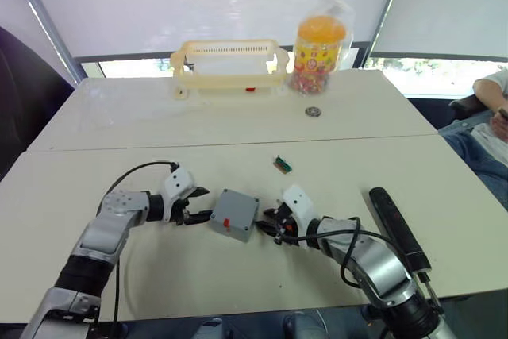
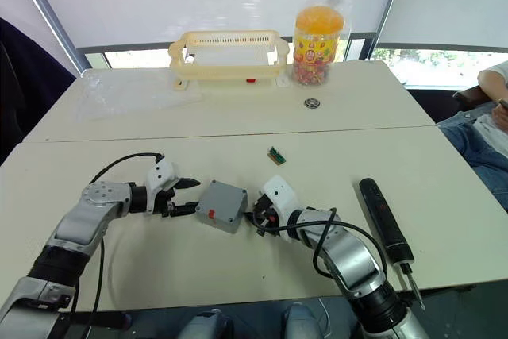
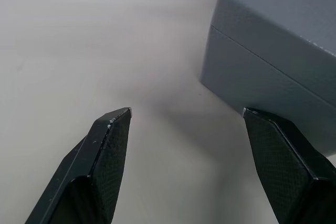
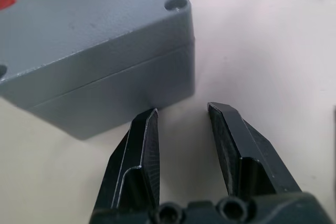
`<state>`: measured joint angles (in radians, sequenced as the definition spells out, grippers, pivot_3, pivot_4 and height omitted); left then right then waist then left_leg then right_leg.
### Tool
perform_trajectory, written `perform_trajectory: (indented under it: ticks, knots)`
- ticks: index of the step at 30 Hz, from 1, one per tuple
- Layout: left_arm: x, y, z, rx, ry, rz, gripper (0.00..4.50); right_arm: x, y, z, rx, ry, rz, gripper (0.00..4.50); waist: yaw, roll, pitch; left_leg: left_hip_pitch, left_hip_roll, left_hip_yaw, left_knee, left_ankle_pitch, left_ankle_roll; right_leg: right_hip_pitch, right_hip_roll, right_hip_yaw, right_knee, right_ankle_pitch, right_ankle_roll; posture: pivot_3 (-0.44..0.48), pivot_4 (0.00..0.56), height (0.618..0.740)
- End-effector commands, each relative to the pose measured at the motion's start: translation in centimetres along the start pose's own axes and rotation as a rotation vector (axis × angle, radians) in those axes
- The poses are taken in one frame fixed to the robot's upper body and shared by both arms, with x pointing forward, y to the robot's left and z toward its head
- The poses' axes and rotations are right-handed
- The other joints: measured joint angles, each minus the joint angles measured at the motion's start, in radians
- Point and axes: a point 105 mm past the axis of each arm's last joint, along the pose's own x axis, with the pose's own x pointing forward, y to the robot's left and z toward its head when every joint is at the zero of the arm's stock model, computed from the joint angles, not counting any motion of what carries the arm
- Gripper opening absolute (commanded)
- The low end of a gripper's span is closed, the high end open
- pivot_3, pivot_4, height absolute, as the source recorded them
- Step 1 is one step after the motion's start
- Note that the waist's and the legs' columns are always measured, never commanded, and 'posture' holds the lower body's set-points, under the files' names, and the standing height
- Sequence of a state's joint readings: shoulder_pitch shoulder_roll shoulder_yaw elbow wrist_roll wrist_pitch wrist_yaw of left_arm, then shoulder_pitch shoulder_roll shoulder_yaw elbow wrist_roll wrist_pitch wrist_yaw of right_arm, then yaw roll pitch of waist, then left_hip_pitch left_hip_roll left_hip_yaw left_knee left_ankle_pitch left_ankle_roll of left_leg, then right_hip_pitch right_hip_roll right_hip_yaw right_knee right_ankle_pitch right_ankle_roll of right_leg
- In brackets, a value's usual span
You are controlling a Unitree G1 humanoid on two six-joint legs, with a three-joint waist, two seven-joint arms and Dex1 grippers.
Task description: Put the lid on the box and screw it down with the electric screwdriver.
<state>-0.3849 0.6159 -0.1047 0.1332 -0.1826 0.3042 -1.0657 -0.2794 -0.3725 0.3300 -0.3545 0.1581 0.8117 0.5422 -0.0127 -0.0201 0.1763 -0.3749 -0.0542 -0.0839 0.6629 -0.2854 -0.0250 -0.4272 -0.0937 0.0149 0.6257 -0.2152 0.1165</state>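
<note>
The electric screwdriver (image 2: 383, 217), a long black pen-shaped power tool with a thin metal bit at its near end, lies flat on the cream table (image 2: 444, 172) on the robot's right, held by neither arm; its long axis runs from far to near, with the bit pointing back toward the table's front edge. The small grey square plastic box (image 2: 221, 205) lies to the tool's left, well apart from it, with the right arm in between. In the wrist views a seam runs around the box just below its top face, and screw holes show in the corners, so the flat grey lid (image 4: 79, 19) appears to be seated already, with its small red mark showing. The right gripper (image 2: 258, 221) sits just beside the box's right edge, its black fingers slightly parted and holding nothing, one fingertip very near the box wall. The left gripper (image 2: 186, 198) faces the box's left side with its fingers spread wide, one tip seemingly touching the wall and the other over bare table. The right arm is clearly the nearer one to the screwdriver, so picking the tool up would most likely fall to it, reaching rightward while the left steadies the box. Farther back stand a cream plastic basket (image 2: 228, 54) and an orange-lidded candy jar (image 2: 318, 36).
</note>
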Motion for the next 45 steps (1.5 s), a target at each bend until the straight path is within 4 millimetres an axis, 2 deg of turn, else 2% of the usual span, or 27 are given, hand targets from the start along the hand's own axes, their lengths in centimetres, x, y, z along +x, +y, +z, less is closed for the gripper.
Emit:
perform_trajectory:
  ticks: [1,11,17,22,24,27,30,33,36,39,44,45]
  knots:
    - [0.8,-1.6,1.4,0.029,-0.047,-0.06,3.51,-0.2,0.1,2.0,-0.049,-0.08,0.018,1.61,0.0,0.0,0.0,0.0,0.0,0.0,0.0,0.0,0.0,0.0,0.0,0.0,0.0,0.0,0.0,0.0,0.15,0.74]
    - [0.9,-2.2,1.4,0.02,-0.042,-0.061,3.51,-0.3,-0.2,2.1,-0.062,-0.078,0.02,1.61,-0.001,0.0,0.0,0.0,0.0,0.0,0.0,0.0,0.0,0.0,0.0,0.0,-0.001,0.0,0.0,0.0,0.15,0.74]
    - [0.5,-1.5,1.1,0.02,-0.031,-0.029,3.51,-0.4,0.1,1.8,-0.061,-0.068,0.028,1.61,0.0,0.0,0.0,0.0,0.0,0.0,0.0,0.0,0.0,0.0,0.0,0.0,-0.001,0.0,0.0,0.0,0.15,0.74]
    - [-0.8,-0.9,1.0,0.019,-0.01,-0.011,3.51,-1.0,-0.7,1.2,-0.076,-0.044,0.0,1.61,-0.001,0.0,0.0,0.0,0.0,0.0,0.0,0.0,0.0,0.0,0.0,0.0,-0.001,0.0,0.0,0.0,0.15,0.74]
    - [-3.0,-0.8,1.2,0.014,0.011,-0.006,3.51,-2.3,-1.7,1.5,-0.105,-0.047,-0.028,1.61,-0.005,0.001,0.001,-0.001,0.0,0.0,-0.001,0.0,0.0,0.0,0.0,0.0,-0.002,0.0,0.0,0.0,0.15,0.74]
    - [-6.0,-0.7,2.2,-0.005,0.015,0.004,3.51,-4.3,-2.1,2.6,-0.095,-0.091,-0.031,1.61,-0.006,0.002,0.003,-0.001,0.002,0.0,-0.002,-0.001,0.001,0.0,0.0,0.0,-0.005,0.0,0.0,0.0,0.15,0.74]
    - [-8.0,-0.9,4.5,-0.03,-0.039,0.013,3.51,-6.2,-1.5,3.5,-0.094,-0.128,0.001,1.61,0.002,0.003,0.005,-0.001,0.002,0.0,-0.002,-0.001,0.001,0.0,0.0,0.0,-0.006,0.0,0.0,0.0,0.15,0.74]
    - [-8.8,-1.8,6.9,-0.035,-0.097,0.002,3.51,-8.0,-0.6,4.2,-0.067,-0.16,0.022,1.61,0.004,0.002,0.006,-0.002,0.002,-0.002,-0.002,-0.001,0.001,0.002,0.0,-0.002,-0.009,-0.001,0.0,0.0,0.15,0.74]
    - [-8.5,-3.0,7.9,-0.023,-0.109,-0.025,3.51,-9.0,-0.3,4.5,-0.001,-0.189,0.029,1.61,0.001,0.002,0.006,-0.002,0.002,-0.001,-0.002,-0.002,0.003,0.003,-0.001,-0.002,-0.01,-0.001,0.001,0.0,0.15,0.74]
    - [-8.0,-3.6,8.2,-0.024,-0.116,-0.03,2.63,-9.5,-0.7,4.2,0.033,-0.187,0.002,1.55,-0.001,0.002,0.006,-0.001,0.002,-0.001,-0.002,-0.002,0.003,0.003,-0.001,-0.002,-0.01,0.0,0.001,0.0,0.15,0.74]
    - [-6.2,-6.0,8.5,0.021,-0.107,-0.125,0.06,-10.0,-2.4,2.4,0.048,-0.12,-0.109,1.55,0.002,0.002,0.007,-0.001,0.002,0.0,-0.002,-0.002,0.003,0.003,-0.001,-0.001,-0.01,-0.002,-0.002,0.0,0.15,0.74]
    - [-5.9,-6.2,8.4,0.042,-0.09,-0.131,0.02,-9.9,-2.5,2.0,0.042,-0.106,-0.12,1.55,0.003,0.002,0.007,-0.001,0.002,0.0,-0.002,-0.002,0.003,0.003,-0.001,-0.001,-0.01,-0.002,-0.003,0.0,0.15,0.74]
